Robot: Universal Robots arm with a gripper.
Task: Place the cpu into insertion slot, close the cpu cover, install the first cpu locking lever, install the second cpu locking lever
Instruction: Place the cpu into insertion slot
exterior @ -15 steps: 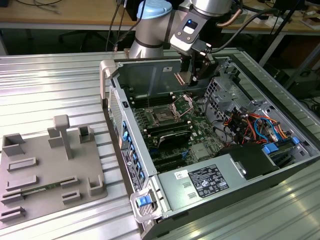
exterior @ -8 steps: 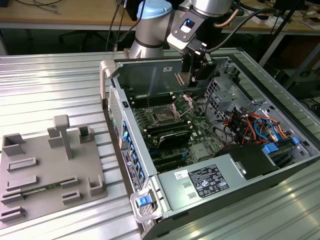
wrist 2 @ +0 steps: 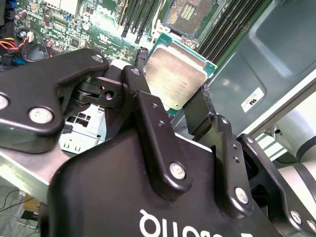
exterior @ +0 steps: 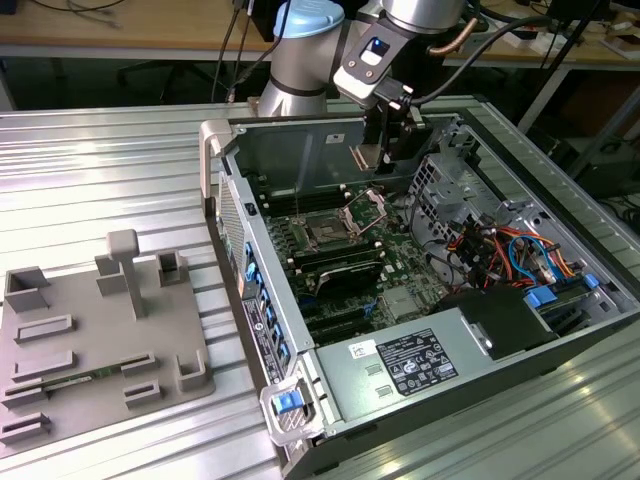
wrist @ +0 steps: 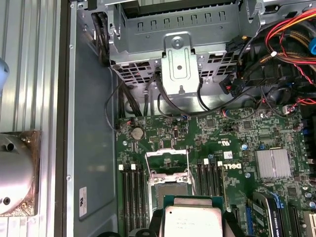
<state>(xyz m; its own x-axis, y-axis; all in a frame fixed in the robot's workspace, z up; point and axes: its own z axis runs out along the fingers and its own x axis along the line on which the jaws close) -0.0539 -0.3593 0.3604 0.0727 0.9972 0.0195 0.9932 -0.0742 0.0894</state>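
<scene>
Second wrist view: the cpu (wrist 2: 177,74) is sitting clamped between the two black jaws of the gripper (wrist 2: 168,88). The jaws are pressing on opposite edges of the chip. Its silver-grey metal top is facing the camera, and its green edge is showing along the far side. The chip is hanging in the air above the green motherboard (wrist 2: 74,19), apart from the insertion slot (wrist 2: 190,15). That slot is lying uncovered beyond it, with long black memory slots (wrist 2: 232,24) running along both sides.

First wrist view: the cpu (wrist: 192,222) is appearing just beside the insertion slot (wrist: 170,190), not seated in it. The cpu cover (wrist: 168,159) is standing swung up off the slot, at the slot edge nearer the grey metal drive cage (wrist: 177,59).

Exterior view: the gripper (exterior: 380,155) is hanging inside the open computer case (exterior: 300,150), close to its rear wall and above the motherboard. The insertion slot (exterior: 325,232) is lying bare below it, with the cpu cover (exterior: 367,208) tilting upward beside it. The case is resting on a ribbed metal counter (exterior: 100,160). A grey fixture tray (exterior: 100,340) is lying on the counter to the exterior view's left of the case, well apart from the gripper.
</scene>
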